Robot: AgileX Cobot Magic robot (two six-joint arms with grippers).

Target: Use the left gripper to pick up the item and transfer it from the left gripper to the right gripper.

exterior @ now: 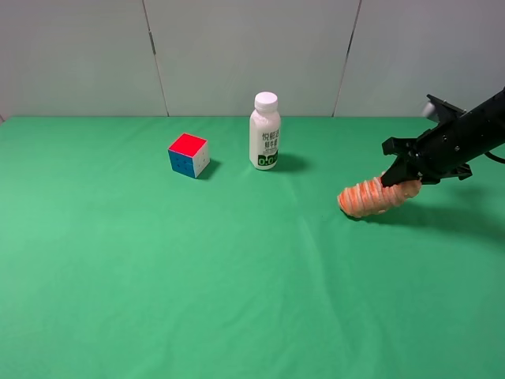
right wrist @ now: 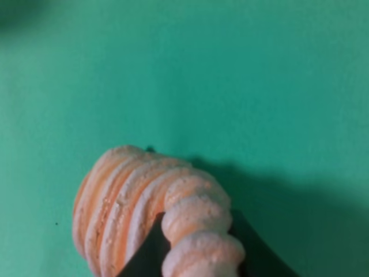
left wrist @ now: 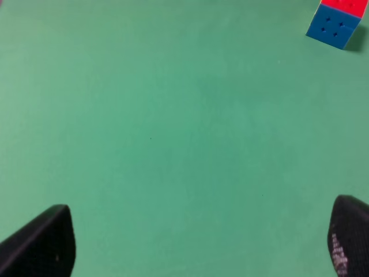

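The item [exterior: 365, 197], an orange-brown ridged roll with pale grooves, is at the right of the green table. My right gripper [exterior: 400, 178] is shut on its far end and holds it tilted, with the free end low over the cloth. In the right wrist view the item [right wrist: 144, 202] bends between the dark fingers [right wrist: 144, 257] of the right gripper [right wrist: 199, 262]. I cannot tell whether it touches the cloth. My left gripper [left wrist: 193, 251] is open and empty over bare cloth. It is out of the exterior high view.
A red-blue-white puzzle cube [exterior: 188, 154] sits left of centre at the back and also shows in the left wrist view [left wrist: 334, 23]. A white milk bottle [exterior: 265, 132] stands upright beside it at the back centre. A grey wall closes off the back of the table.
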